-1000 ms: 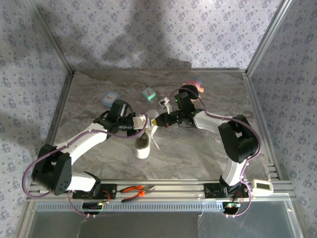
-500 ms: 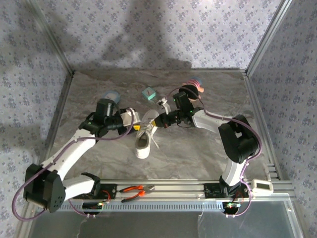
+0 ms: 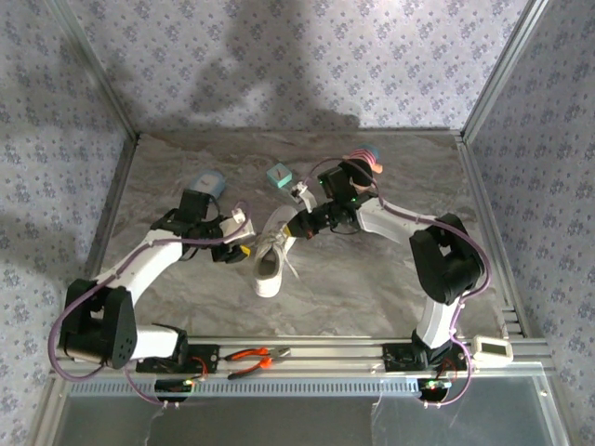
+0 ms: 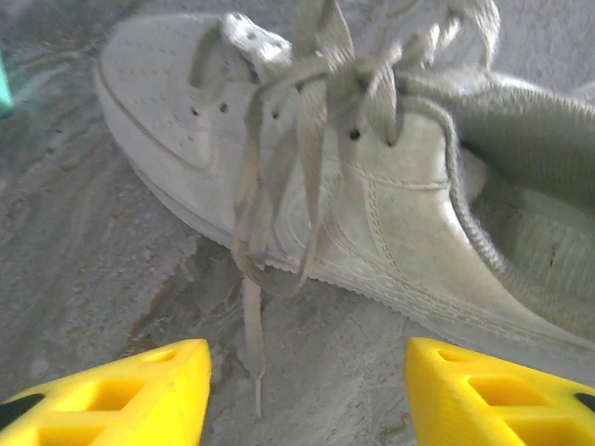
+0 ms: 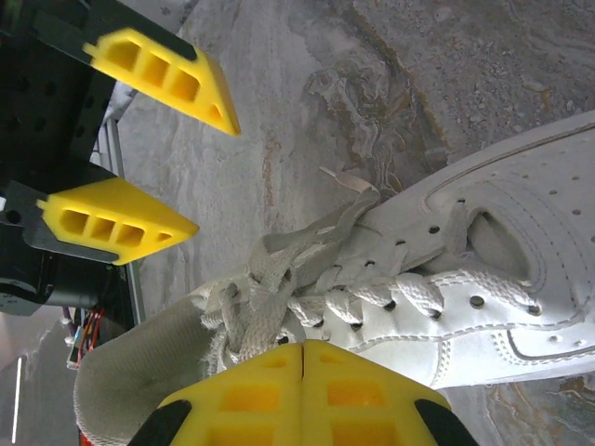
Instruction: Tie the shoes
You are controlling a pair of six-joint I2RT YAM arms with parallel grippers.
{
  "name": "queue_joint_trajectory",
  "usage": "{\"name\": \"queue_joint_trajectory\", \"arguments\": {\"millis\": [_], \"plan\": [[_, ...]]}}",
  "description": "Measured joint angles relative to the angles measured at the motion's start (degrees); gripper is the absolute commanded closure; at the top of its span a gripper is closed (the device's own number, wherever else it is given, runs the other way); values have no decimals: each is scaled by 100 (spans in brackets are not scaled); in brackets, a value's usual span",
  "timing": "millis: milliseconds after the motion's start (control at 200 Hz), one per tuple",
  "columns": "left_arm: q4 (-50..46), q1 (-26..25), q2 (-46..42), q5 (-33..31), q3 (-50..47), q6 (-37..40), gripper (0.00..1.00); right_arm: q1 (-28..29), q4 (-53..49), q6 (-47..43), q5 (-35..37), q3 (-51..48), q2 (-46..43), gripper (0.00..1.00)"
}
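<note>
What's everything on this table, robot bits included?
Sneaker: one, white, table centre.
Laces: white, bunched over the tongue, one end on the table.
Box: one, teal, behind the sneaker.
Light-blue object: one, behind the left arm.
Round object: one, dark with pink-and-blue rim, behind the right arm.
Pliers: one pair, red-handled, front rail.
Table: one, grey marbled.
Left arm: one, white and black, left of sneaker, yellow jaws open.
Right arm: one, same colours, right of sneaker, jaws closed at the laces.
</note>
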Motion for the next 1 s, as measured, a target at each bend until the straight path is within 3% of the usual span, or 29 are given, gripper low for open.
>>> {"name": "queue_joint_trajectory", "arguments": {"millis": [120,410,575,724,999], "plan": [[-81,-243,42,-140,0,37,49,0,-302,-146,81,219,22,100],[564,-1661,-566,-678,-367,-796,50,0,-802,-376,120,710,179,100],[1064,-2009,-546,-693,-452,-1257,51,0,-1064,-514,118,737,271,100],[1172,-1928,-501,-605,-457,-1449,50,13,-1244,-592,122,737,295,100],[603,-769,-691,-542,-457,-1366,50,138,-1335,-595,129,761,367,100]]}}
